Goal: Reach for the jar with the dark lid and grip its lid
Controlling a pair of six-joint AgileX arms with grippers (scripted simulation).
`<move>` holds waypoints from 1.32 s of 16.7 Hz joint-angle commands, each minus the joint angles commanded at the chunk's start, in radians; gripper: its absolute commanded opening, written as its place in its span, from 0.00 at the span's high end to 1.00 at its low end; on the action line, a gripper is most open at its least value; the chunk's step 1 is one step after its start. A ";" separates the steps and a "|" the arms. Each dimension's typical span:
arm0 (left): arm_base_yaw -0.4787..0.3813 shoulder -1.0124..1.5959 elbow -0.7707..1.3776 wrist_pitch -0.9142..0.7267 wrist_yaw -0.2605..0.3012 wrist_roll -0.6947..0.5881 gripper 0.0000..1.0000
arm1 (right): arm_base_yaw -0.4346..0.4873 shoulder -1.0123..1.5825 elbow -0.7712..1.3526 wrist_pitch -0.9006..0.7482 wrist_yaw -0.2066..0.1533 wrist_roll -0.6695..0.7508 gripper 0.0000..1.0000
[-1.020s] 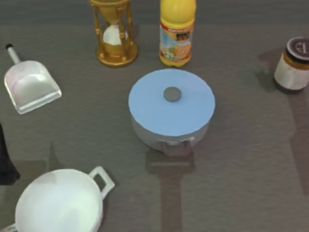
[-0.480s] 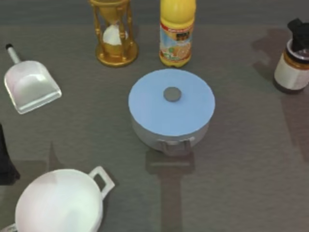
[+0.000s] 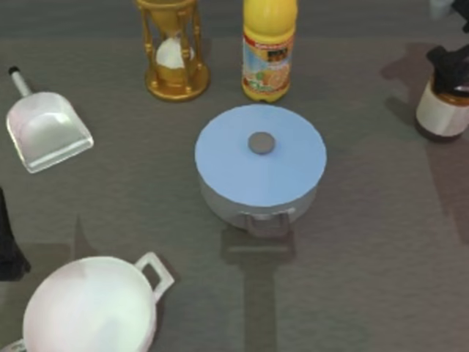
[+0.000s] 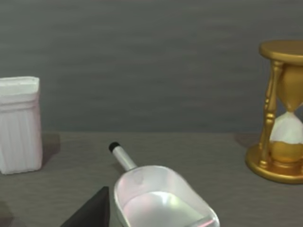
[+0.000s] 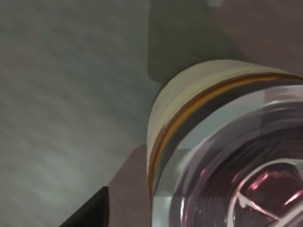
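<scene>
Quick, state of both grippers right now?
Left gripper: parked at the table's left edge, cannot be told.
Right gripper: over the lid of the jar, cannot be told.

My right gripper (image 3: 454, 62) sits at the far right edge of the top view, a dark shape reaching in from the upper right corner and hanging low, pointed downward. My left arm (image 3: 9, 246) shows only as a dark sliver at the left edge, parked.
</scene>
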 joint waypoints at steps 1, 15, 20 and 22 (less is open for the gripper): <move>0.000 0.000 0.000 0.000 0.000 0.000 0.00 | 0.000 0.000 0.000 0.000 0.000 0.000 0.00; 0.000 0.000 0.000 0.000 0.000 0.000 0.00 | 0.012 0.015 -0.168 0.184 0.002 0.012 0.08; 0.000 0.000 0.000 0.000 0.000 0.000 0.00 | 0.012 0.015 -0.168 0.184 0.002 0.012 0.45; 0.000 0.000 0.000 0.000 0.000 0.000 0.00 | 0.012 0.015 -0.168 0.184 0.002 0.012 0.60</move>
